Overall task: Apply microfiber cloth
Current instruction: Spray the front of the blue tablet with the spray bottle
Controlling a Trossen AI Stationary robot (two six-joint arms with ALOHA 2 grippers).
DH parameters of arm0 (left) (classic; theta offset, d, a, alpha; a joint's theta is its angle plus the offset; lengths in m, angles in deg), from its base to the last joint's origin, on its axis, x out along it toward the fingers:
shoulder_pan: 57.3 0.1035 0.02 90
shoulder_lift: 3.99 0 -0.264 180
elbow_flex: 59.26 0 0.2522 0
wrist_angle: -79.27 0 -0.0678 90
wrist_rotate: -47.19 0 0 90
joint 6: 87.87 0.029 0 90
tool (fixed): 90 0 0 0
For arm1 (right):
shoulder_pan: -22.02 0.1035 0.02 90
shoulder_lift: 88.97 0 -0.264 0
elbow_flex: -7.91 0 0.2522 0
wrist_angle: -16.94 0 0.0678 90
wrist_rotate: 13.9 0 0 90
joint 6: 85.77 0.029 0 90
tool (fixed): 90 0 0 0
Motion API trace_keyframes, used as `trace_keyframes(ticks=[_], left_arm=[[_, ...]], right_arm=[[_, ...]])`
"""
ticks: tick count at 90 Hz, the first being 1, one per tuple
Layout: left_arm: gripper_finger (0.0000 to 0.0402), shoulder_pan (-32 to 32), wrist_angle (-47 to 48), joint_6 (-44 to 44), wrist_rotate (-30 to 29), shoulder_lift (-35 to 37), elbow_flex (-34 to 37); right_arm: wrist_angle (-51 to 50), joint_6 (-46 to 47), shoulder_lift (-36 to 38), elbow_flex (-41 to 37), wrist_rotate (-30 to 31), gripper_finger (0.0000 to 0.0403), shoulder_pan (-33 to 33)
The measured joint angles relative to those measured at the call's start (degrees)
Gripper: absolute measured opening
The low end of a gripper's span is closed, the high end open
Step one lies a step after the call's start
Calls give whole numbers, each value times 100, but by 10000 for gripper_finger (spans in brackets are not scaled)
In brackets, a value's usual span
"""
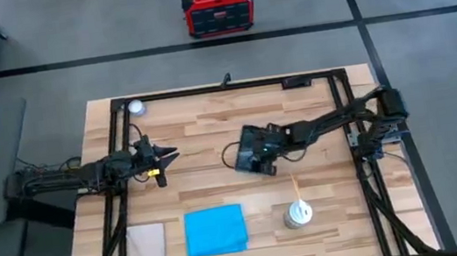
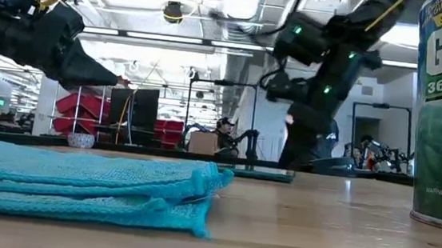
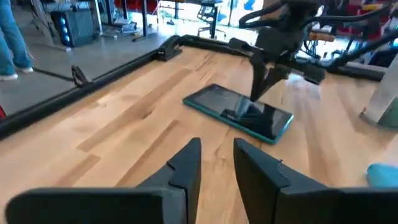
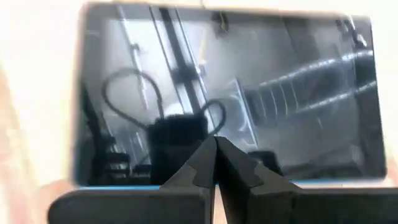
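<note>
The microfiber cloth (image 1: 215, 230), sky-blue and folded in layers (image 2: 80, 180), lies flat near the table's front edge, with no gripper on it. The dark glossy tablet (image 1: 254, 151) lies flat at the table's middle (image 3: 239, 112). My right gripper (image 4: 216, 142) is shut, and its tips point down at the tablet's screen (image 3: 256, 98). My left gripper (image 1: 160, 159) hovers left of the tablet, fingers open (image 3: 217, 163), holding nothing. My right gripper's shut fingertips (image 4: 208, 152) come from above, pointing down at the tablet's screen (image 4: 186, 99). Their dark reflection meets them there. I cannot tell whether the tips touch the glass or stand just over it. The tablet lies flat on the table.
A spray can (image 1: 297, 214) with a thin straw stands right of the cloth. A pale grey sheet (image 1: 147, 249) lies left of the cloth. A small white bowl (image 1: 136, 107) sits at the far left corner. A black frame (image 1: 346, 112) edges the table.
</note>
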Motion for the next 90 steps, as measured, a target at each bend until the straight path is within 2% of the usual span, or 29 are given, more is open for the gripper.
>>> trace_keyframes(ticks=[23,34,50,63,77,90], left_arm=[[72,215,-648,-1048,-110,-701,-93],[72,514,-757,-1460,-48,-1206,-98],[85,902,-1165,-1790,545,-2034,-104],[110,1124,-1883,-1808,682,-2745,-115],[133,1414,-2713,-1984,1276,-3607,-124],[141,1631,-2884,-2067,1615,-4448,-353]], right_arm=[[185,-41,390,91,108,0,547],[-431,65,469,105,526,0,736],[-1561,684,480,-38,923,0,758],[-1230,967,481,-432,931,0,765],[-613,1085,482,-812,1083,0,757],[-444,1046,482,-850,1229,0,670]])
